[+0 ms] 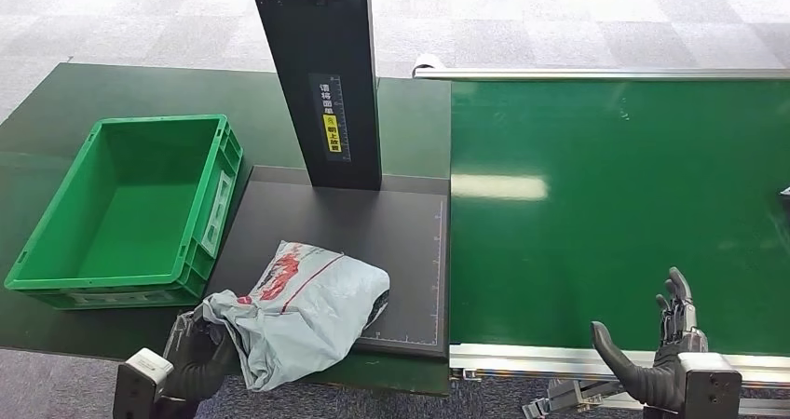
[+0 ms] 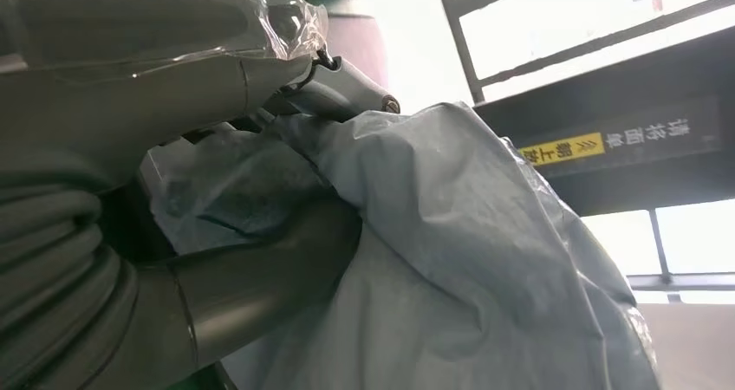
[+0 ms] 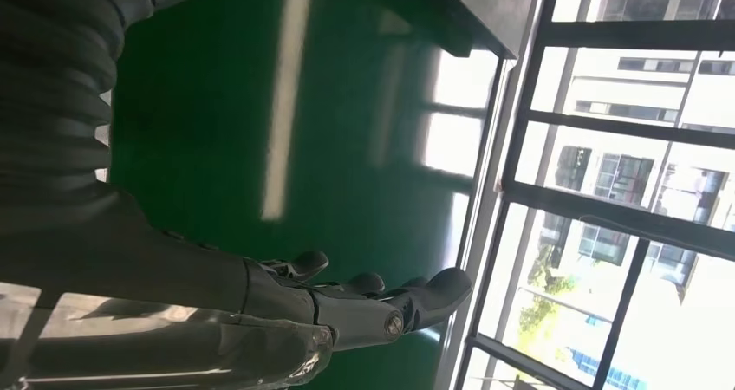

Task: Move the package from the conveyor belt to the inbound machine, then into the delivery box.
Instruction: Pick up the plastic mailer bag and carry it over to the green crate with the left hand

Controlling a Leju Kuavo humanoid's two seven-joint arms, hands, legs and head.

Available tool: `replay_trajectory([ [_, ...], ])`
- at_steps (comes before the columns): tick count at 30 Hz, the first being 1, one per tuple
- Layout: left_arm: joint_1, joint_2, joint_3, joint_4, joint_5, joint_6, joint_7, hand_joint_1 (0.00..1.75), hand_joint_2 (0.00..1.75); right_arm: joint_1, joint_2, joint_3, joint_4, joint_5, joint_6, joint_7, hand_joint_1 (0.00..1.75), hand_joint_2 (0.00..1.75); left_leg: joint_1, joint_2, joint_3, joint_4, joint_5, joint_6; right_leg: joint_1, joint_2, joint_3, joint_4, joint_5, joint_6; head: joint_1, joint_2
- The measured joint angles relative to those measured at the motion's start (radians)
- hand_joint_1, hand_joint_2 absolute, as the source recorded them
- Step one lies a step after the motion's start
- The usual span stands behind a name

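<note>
A crumpled grey plastic package (image 1: 298,307) with red print lies on the black platform of the inbound machine (image 1: 401,233), hanging over its near left corner. My left hand (image 1: 191,354) grips the package's near end; in the left wrist view its thumb and fingers (image 2: 260,286) pinch the grey wrapping (image 2: 451,251). My right hand (image 1: 666,344) hovers open over the near edge of the green conveyor belt (image 1: 615,214), fingers spread (image 3: 373,308), holding nothing. The green delivery box (image 1: 130,205) stands empty to the left of the platform.
The machine's black upright column (image 1: 321,74) with a yellow label rises at the platform's back. A metal rail (image 1: 596,358) edges the belt's near side. A dark green table (image 1: 56,112) carries the box. Grey carpet lies beyond.
</note>
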Motion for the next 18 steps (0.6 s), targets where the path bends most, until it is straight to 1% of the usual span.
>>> replay_trajectory([
  [5, -0.012, 0.0, -0.034, 0.016, 0.058, -0.036, -0.009, 1.75, 1.75, -0.014, -0.005, 0.021, 0.015, -0.006, -0.013, 0.002, 0.0, 1.75, 0.0, 0.0, 0.0, 0.0, 0.0, 0.0, 0.0, 0.0, 0.0, 0.0, 0.0, 0.0, 0.0, 0.0],
  [10, -0.056, 0.002, -0.09, 0.012, 0.048, 0.011, -0.016, 1.75, 1.75, -0.036, -0.011, 0.051, 0.031, -0.01, -0.032, 0.01, 0.0, 1.75, 0.0, 0.0, 0.001, 0.0, 0.0, 0.0, 0.0, 0.0, 0.001, 0.0, 0.0, 0.0, 0.0, 0.0],
  [13, -0.07, 0.006, -0.108, 0.007, 0.039, 0.03, -0.017, 1.75, 1.75, -0.039, -0.015, 0.062, 0.039, -0.011, -0.036, 0.012, 0.0, 1.75, 0.0, 0.0, 0.001, 0.0, 0.0, 0.0, 0.0, 0.0, 0.001, 0.0, 0.0, 0.0, 0.0, 0.0],
  [16, -0.087, 0.016, -0.119, -0.008, -0.03, 0.105, -0.053, 1.75, 1.75, -0.04, -0.016, 0.068, 0.044, -0.013, -0.036, 0.012, 0.0, 1.75, 0.0, 0.0, 0.0, 0.0, 0.0, 0.0, 0.0, 0.0, 0.0, 0.0, 0.0, 0.0, 0.0, 0.0],
  [18, -0.118, 0.032, -0.121, -0.024, -0.074, 0.165, -0.069, 1.75, 1.75, -0.04, -0.016, 0.07, 0.047, -0.017, -0.036, 0.011, 0.0, 1.75, 0.0, 0.0, 0.0, 0.0, 0.0, 0.0, 0.0, 0.0, 0.0, 0.0, 0.0, 0.0, 0.0, 0.0],
])
